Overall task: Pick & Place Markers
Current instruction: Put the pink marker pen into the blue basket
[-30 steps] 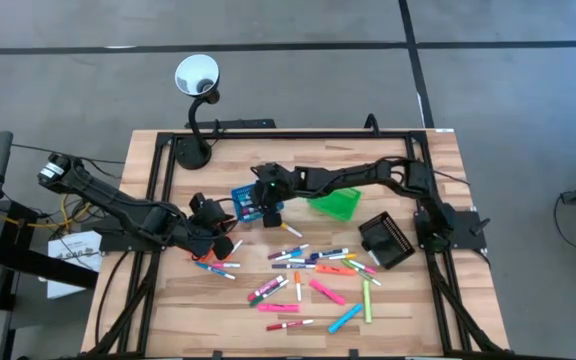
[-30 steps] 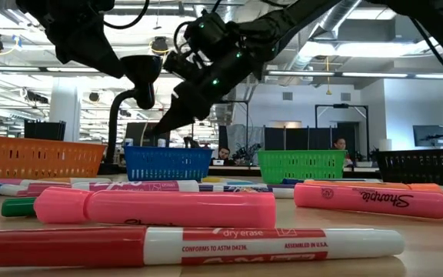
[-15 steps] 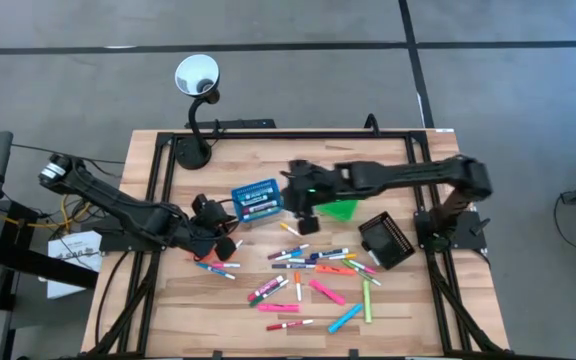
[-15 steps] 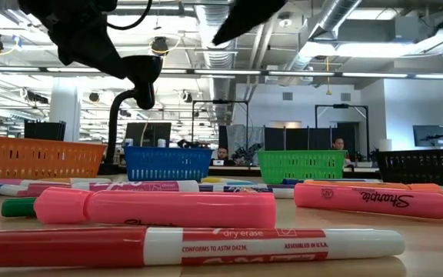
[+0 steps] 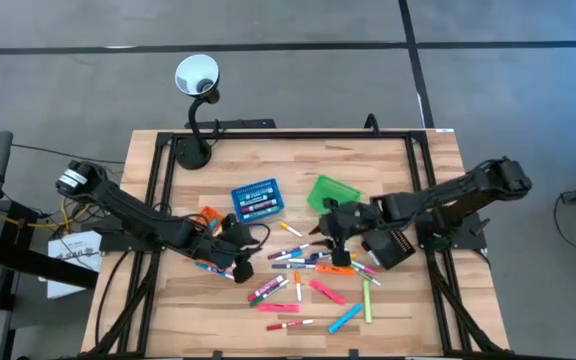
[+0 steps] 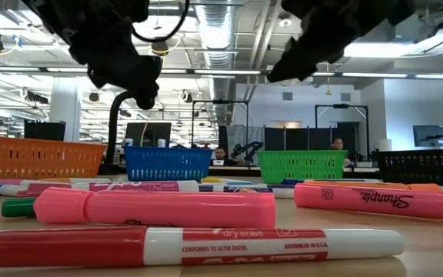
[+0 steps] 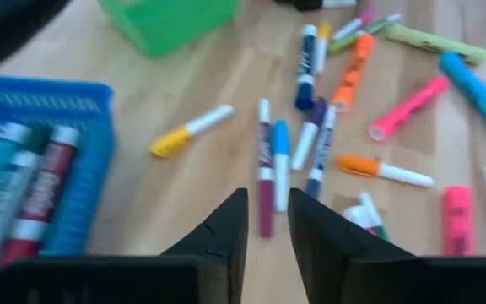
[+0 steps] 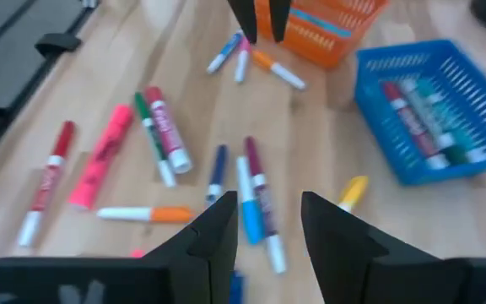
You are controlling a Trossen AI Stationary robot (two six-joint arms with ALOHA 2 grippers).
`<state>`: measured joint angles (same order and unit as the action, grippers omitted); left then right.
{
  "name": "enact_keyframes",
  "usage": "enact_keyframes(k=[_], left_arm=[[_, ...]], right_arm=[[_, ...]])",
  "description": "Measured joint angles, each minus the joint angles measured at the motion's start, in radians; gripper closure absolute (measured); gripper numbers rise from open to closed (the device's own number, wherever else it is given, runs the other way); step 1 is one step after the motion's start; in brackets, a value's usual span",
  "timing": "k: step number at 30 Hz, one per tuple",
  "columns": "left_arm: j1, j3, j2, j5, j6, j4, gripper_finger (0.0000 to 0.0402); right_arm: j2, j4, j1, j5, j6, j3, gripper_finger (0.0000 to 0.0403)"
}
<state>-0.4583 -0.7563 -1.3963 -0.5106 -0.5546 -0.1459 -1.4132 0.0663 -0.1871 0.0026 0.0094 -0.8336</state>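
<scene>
Bench (image 5: pixel 178 310): we see pale wood slats inside a black frame, with both arms reaching in from opposite sides.

Markers (image 5: pixel 313 275): most lie loose and criss-crossed on the middle and near part of the bench; a few already lie in the blue basket (image 5: pixel 255 199), which we judge to be a sorting target.

Other baskets: the green basket (image 5: pixel 330 191) sits just beside the blue one; the black basket (image 5: pixel 388 240) is upright, turned at an angle, near the right arm; the orange basket (image 8: pixel 327 21) sits by the left arm, with a few markers just beside it.

Right gripper (image 8: pixel 264 221): it hangs over the far edge of the loose scatter, fingers apart with a moderate gap and nothing between them. Purple and blue markers lie below the gap, so we judge it is lining up a pick.

Left gripper (image 7: pixel 266 226): low over the left edge of the scatter, fingers nearly together with only a narrow slit, holding nothing. A maroon marker (image 7: pixel 264 169) and a blue marker (image 7: pixel 281 165) lie just ahead of the tips.

Stage: we judge the task early, since far more markers lie on the bench than in any basket.

Risk: the markers overlap, so a closing gripper could catch a neighbour.
</scene>
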Motion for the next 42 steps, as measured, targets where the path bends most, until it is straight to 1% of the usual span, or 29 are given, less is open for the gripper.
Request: enact_keyframes(k=[2, 7, 8, 11, 15, 17, 20, 25, 31, 33, 39, 42], left_arm=[[-0.004, 0.0, -0.031, 0.039, -0.026, 0.044, 0.0298], [-0.031, -0.001, -0.1, 0.178, -0.034, 0.18, 0.0272], [-0.043, -0.001, -0.111, 0.202, -0.04, 0.186, 0.0269], [-0.081, -0.001, -0.161, 0.253, -0.097, 0.222, 0.0265], [-0.149, -0.005, -0.235, 0.249, -0.183, 0.228, 0.0266], [-0.179, -0.006, -0.274, 0.227, -0.217, 0.23, 0.0266], [-0.205, -0.009, -0.332, 0.2, -0.243, 0.232, 0.0265], [-0.208, -0.01, -0.384, 0.195, -0.26, 0.25, 0.0266], [-0.198, -0.003, -0.4, 0.143, -0.22, 0.258, 0.0269], [-0.19, -0.003, -0.401, 0.133, -0.197, 0.257, 0.028], [-0.165, -0.002, -0.402, 0.117, -0.191, 0.251, 0.0342], [-0.149, -0.001, -0.394, 0.112, -0.19, 0.245, 0.0342]], right_arm=[[-0.001, -0.003, -0.033, 0.009, 0.044, 0.013, 0.0273], [-0.054, -0.002, -0.105, 0.129, 0.116, 0.02, 0.0256], [-0.068, -0.022, -0.116, 0.145, 0.123, 0.02, 0.0252], [-0.102, -0.052, -0.134, 0.157, 0.124, 0.018, 0.0243], [-0.134, -0.125, -0.145, 0.155, 0.123, 0.019, 0.0236], [-0.145, -0.167, -0.141, 0.155, 0.115, 0.017, 0.0233], [-0.144, -0.184, -0.131, 0.155, 0.089, 0.019, 0.0231], [-0.135, -0.197, -0.108, 0.154, 0.061, 0.011, 0.0233], [-0.135, -0.193, -0.085, 0.153, 0.06, 0.0, 0.0238], [-0.135, -0.194, -0.081, 0.153, 0.06, 0.0, 0.0239], [-0.135, -0.195, -0.069, 0.151, 0.034, 0.0, 0.0238], [-0.135, -0.203, -0.063, 0.151, 0.016, 0.0, 0.0237]])
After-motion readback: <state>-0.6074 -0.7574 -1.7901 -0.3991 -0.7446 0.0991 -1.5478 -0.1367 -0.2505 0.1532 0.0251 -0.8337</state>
